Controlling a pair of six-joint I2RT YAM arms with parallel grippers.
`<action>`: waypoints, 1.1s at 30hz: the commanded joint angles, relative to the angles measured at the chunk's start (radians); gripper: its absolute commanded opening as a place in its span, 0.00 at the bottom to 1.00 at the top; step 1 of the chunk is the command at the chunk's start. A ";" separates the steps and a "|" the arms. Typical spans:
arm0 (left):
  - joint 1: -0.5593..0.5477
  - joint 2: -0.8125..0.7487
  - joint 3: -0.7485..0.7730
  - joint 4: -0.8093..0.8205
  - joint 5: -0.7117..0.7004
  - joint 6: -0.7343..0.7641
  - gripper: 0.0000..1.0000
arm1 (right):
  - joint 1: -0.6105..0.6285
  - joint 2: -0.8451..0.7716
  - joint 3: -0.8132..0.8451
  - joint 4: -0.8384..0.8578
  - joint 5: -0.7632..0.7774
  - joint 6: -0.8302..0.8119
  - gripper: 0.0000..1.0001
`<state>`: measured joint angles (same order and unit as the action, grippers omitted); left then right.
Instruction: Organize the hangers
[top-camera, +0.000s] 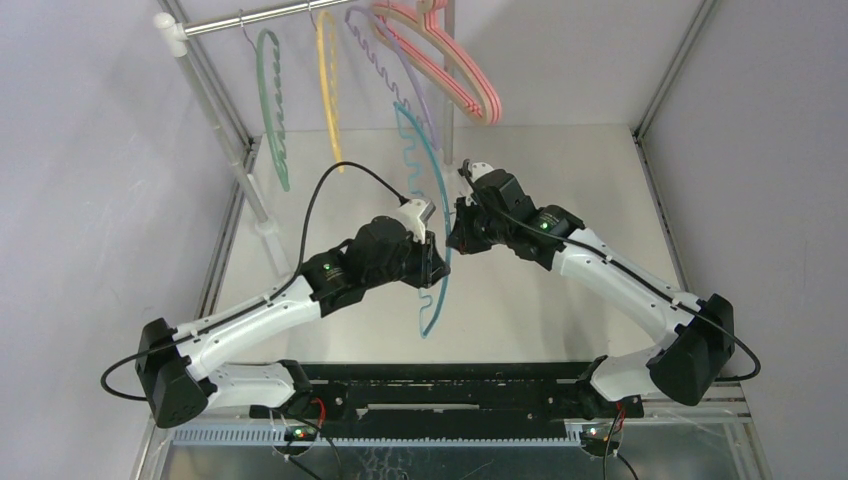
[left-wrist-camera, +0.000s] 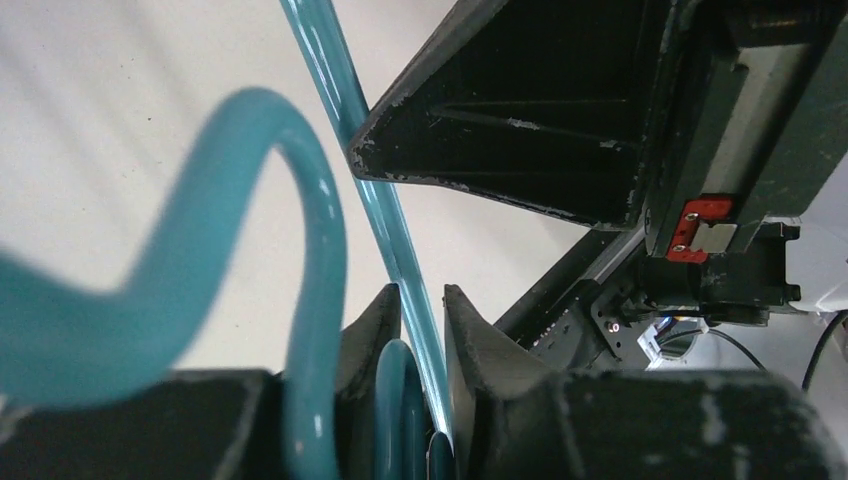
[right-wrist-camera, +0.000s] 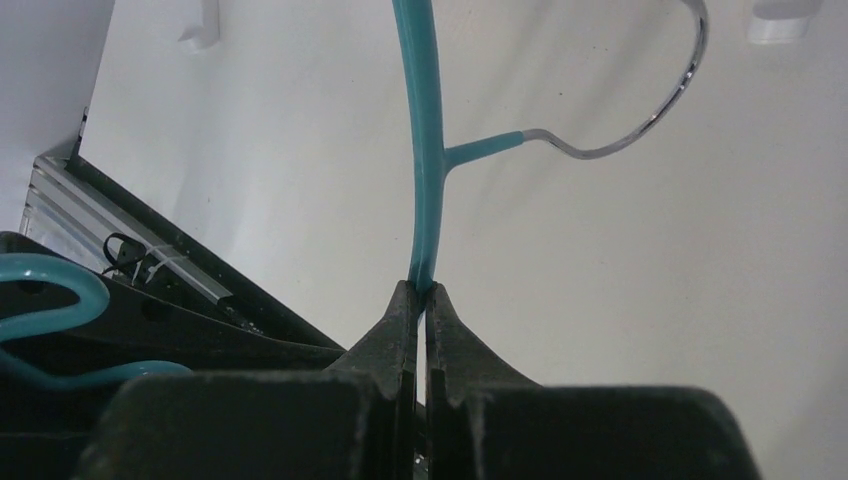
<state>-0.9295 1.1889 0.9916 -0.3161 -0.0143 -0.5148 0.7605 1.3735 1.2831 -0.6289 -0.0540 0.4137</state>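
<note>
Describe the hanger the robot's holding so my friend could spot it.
Start at the silver rail at the back, where the other hangers hang. Lower, held in mid-air, is the teal hanger: wavy-barred, and the only one off the rail.

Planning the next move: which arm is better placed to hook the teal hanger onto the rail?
Right, probably. The right claw is shut on the teal hanger close to its hook, so it can steer that. The left claw grips by the smooth bar.
</note>
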 joint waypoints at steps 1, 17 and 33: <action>0.004 -0.006 0.036 0.041 -0.002 0.040 0.23 | 0.011 -0.039 0.019 0.029 -0.046 -0.014 0.00; 0.029 -0.044 0.063 -0.005 -0.044 0.087 0.00 | -0.049 -0.187 -0.048 -0.008 -0.018 -0.022 0.42; 0.092 -0.088 0.271 -0.052 -0.002 0.119 0.00 | -0.100 -0.365 -0.327 0.357 -0.351 0.075 0.56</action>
<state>-0.8455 1.1419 1.1694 -0.4099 -0.0418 -0.4274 0.6659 1.0592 0.9443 -0.4568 -0.3016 0.4591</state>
